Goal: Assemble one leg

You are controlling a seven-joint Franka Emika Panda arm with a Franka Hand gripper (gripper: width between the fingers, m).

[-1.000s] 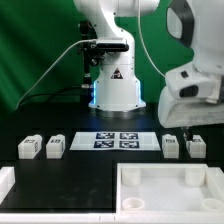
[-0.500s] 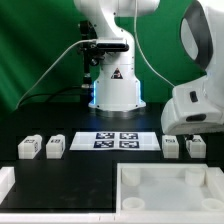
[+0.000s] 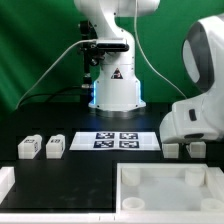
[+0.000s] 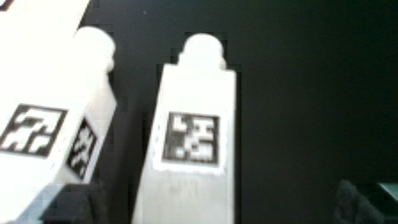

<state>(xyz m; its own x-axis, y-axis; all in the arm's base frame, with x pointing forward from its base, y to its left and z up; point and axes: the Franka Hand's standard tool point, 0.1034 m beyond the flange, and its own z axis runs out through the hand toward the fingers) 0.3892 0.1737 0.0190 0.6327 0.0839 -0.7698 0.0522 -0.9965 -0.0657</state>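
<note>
Four small white legs with square tags lie on the black table. Two are at the exterior view's left (image 3: 28,148) (image 3: 54,146). Two are at its right (image 3: 170,150) (image 3: 198,148), partly covered by the arm's white hand. My gripper (image 3: 185,142) hangs low right over this right pair. In the wrist view one leg (image 4: 196,135) lies lengthwise between my fingers and its neighbour (image 4: 50,110) lies beside it. My gripper (image 4: 217,202) is open, with dark fingertips (image 4: 68,205) standing apart on either side of the centred leg and not touching it.
The marker board (image 3: 115,140) lies in the middle of the table in front of the robot base. A large white tray-like piece with a raised rim (image 3: 130,172) sits at the front right. Another white part (image 3: 6,182) is at the front left edge.
The hand has come down steadily over the right pair of legs, from well above them to just over them. The legs have not moved.
</note>
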